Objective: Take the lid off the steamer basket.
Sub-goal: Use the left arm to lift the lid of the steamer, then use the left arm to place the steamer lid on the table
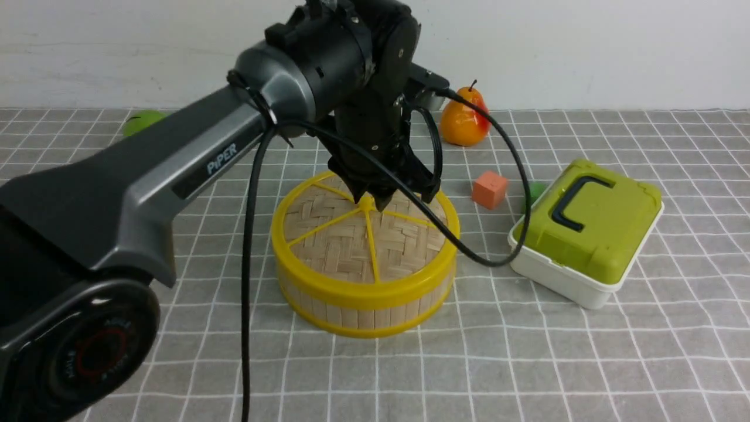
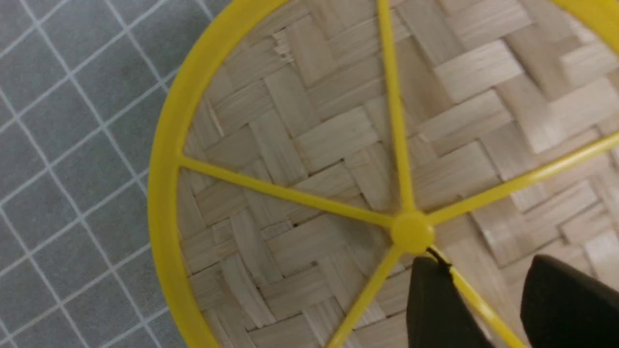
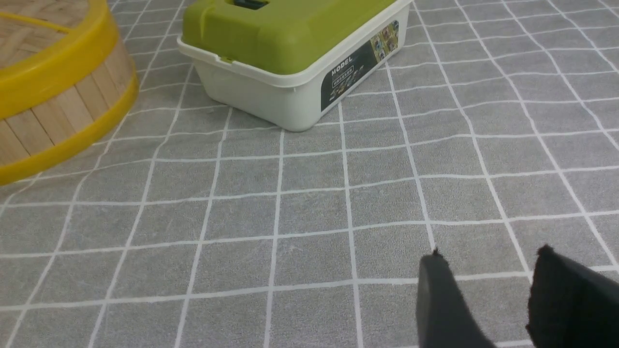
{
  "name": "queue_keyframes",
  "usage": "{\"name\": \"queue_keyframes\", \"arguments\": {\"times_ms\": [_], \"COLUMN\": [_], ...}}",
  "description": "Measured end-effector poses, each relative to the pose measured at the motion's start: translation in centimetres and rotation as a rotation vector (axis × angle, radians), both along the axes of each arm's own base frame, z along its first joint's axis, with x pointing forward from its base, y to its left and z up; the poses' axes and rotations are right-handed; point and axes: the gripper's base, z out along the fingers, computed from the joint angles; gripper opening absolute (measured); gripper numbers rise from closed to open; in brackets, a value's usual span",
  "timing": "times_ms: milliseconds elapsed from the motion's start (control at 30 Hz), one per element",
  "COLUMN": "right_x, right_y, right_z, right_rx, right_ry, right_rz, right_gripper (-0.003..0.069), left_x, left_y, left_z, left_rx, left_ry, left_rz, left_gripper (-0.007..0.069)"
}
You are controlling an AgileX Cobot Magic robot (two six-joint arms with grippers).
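The lid (image 1: 351, 234), woven tan bamboo with a yellow rim, spokes and centre knob (image 1: 366, 203), sits on the steamer basket (image 1: 363, 310) at the middle of the cloth. My left gripper (image 1: 375, 202) points down onto the lid's centre. In the left wrist view it (image 2: 486, 261) is open just beside the knob (image 2: 412, 233), its jaws astride one yellow spoke (image 2: 476, 302) of the lid (image 2: 314, 145). My right gripper (image 3: 489, 251) is open and empty over bare cloth, out of the front view. The basket (image 3: 58, 111) shows at the edge of the right wrist view.
A white box with a green lid (image 1: 589, 225) stands right of the basket and shows in the right wrist view (image 3: 290, 34). An orange cube (image 1: 490, 189), a pear (image 1: 464, 120) and a green fruit (image 1: 142, 121) lie farther back. A black cable (image 1: 504, 176) hangs between basket and box.
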Motion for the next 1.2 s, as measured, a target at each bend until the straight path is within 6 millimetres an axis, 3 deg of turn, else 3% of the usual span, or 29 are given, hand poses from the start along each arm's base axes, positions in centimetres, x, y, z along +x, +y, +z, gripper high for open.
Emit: {"name": "queue_keyframes", "arguments": {"times_ms": [167,500,600,767,900,1033,1200], "right_x": [0.0,0.0,0.0,0.0,0.0,0.0,0.0], "right_y": [0.0,0.0,0.0,0.0,0.0,0.0,0.0], "right_z": [0.0,0.0,0.0,0.0,0.0,0.0,0.0], "right_rx": [0.000,0.000,0.000,0.000,0.000,0.000,0.000], "right_ry": [0.000,0.000,0.000,0.000,0.000,0.000,0.000], "right_rz": [0.000,0.000,0.000,0.000,0.000,0.000,0.000], "right_gripper": [0.0241,0.0241,0.0241,0.0241,0.0241,0.0241,0.0241], "left_x": [0.7,1.5,1.4,1.4,1.4,1.4,1.0], "left_y": [-0.1,-0.4,-0.4,-0.3,-0.3,-0.3,0.4], "left_z": [-1.3,-2.4,-2.5,-2.4,-2.2,-0.8,4.1], "left_rx": [0.011,-0.029,-0.024,-0.019,-0.030,-0.044,-0.093], "left_ry": [-0.010,-0.041,-0.030,-0.026,-0.028,-0.046,-0.170], "left_rz": [0.056,0.133,0.140,0.157,0.182,0.193,0.167], "left_gripper": [0.0323,0.0316,0.0284,0.0119,0.0109,0.0109,0.0109]}}
